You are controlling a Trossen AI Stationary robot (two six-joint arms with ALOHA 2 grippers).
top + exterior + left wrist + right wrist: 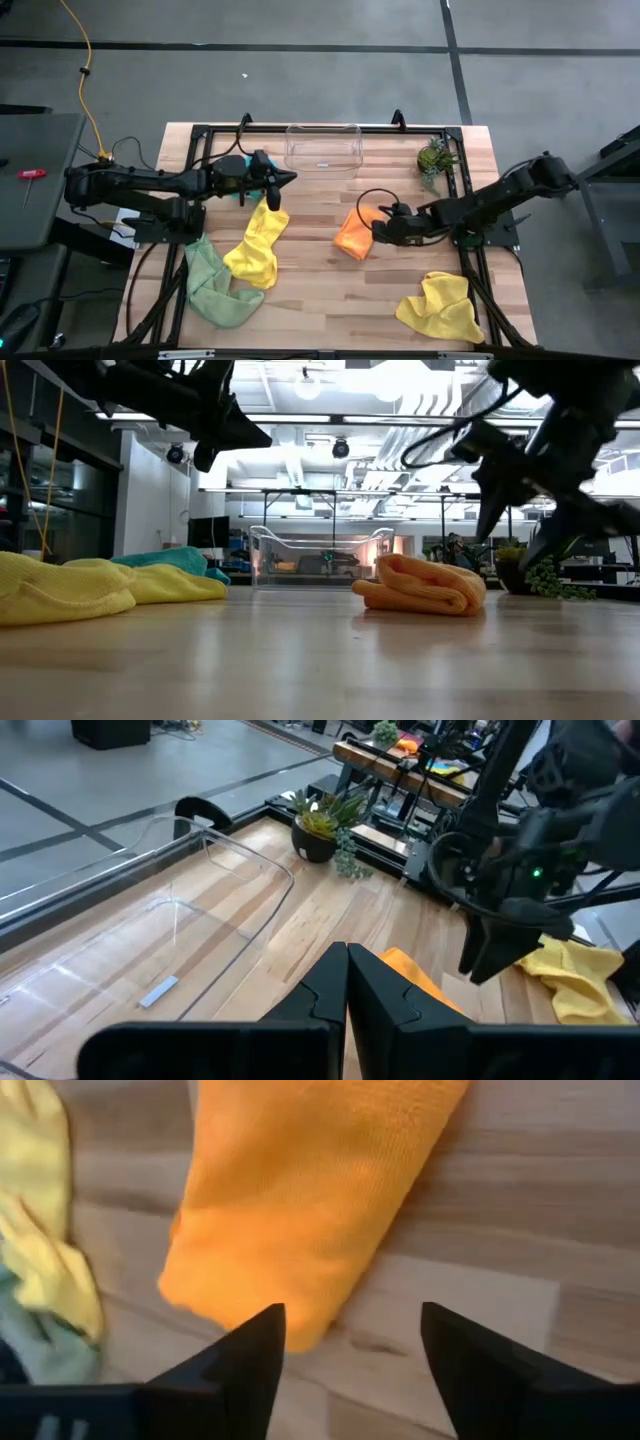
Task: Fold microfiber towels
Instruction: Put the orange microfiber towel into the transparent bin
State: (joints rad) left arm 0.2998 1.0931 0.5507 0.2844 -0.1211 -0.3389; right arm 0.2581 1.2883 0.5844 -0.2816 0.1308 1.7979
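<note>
A folded orange towel [355,236] lies on the table's middle; it also shows in the low view [420,585] and the right wrist view [300,1200]. My right gripper [383,231] hangs open just above its right side, touching nothing [350,1350]. My left gripper [283,180] is shut and empty, raised above the far end of a crumpled yellow towel [258,242]. A teal towel [170,560] lies mostly hidden under the left arm. A light green towel [212,288] lies at the near left. A second yellow towel [440,306] lies at the near right.
A clear plastic bin [323,148] stands at the table's far edge in the middle. A small potted plant [435,158] stands at the far right. Bare wood lies between the orange towel and the near edge.
</note>
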